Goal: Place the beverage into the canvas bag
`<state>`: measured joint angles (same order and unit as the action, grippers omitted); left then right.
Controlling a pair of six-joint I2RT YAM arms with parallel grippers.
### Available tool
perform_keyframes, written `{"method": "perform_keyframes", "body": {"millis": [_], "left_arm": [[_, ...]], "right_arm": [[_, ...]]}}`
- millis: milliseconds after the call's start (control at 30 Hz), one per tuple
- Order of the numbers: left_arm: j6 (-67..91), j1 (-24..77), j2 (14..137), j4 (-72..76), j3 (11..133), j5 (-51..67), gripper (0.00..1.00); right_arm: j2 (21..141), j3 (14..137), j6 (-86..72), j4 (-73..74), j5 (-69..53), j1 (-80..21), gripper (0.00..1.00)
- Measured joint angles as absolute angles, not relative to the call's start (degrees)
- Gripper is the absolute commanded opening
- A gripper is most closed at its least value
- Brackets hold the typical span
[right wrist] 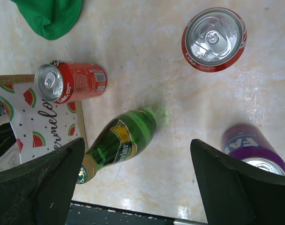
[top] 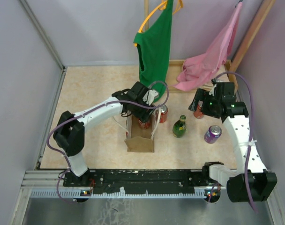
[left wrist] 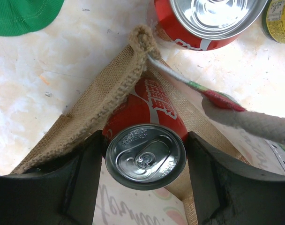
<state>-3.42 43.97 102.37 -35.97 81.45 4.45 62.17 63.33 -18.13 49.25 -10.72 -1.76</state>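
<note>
Between the fingers of the left gripper [left wrist: 146, 140] sits a red cola can [left wrist: 146, 161], gripped on both sides, upright with its long axis vertical. Its lower part appears to be inside the open mouth of the canvas bag [left wrist: 109, 101]. The bag lies straight below this gripper, so the next move is probably to lower and release. A white rope handle [left wrist: 255, 122] crosses just beside the can. The right gripper [right wrist: 138, 143], spread wide and empty, hovers well apart over a green bottle [right wrist: 114, 147]

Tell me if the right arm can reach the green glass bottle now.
Probably yes: the right gripper hangs open near the green glass bottle, which stands alone with bare table around it and nothing across the way.
</note>
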Motion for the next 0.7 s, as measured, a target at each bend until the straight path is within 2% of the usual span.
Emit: {"method": "perform_keyframes", "body": {"millis": [700], "left_arm": [[-3.27, 45.04, 103.18, -35.97, 82.65, 3.75, 0.00]], "right_arm": [[62.00, 62.24, -18.17, 48.84, -11.35, -1.76, 0.95]]}}
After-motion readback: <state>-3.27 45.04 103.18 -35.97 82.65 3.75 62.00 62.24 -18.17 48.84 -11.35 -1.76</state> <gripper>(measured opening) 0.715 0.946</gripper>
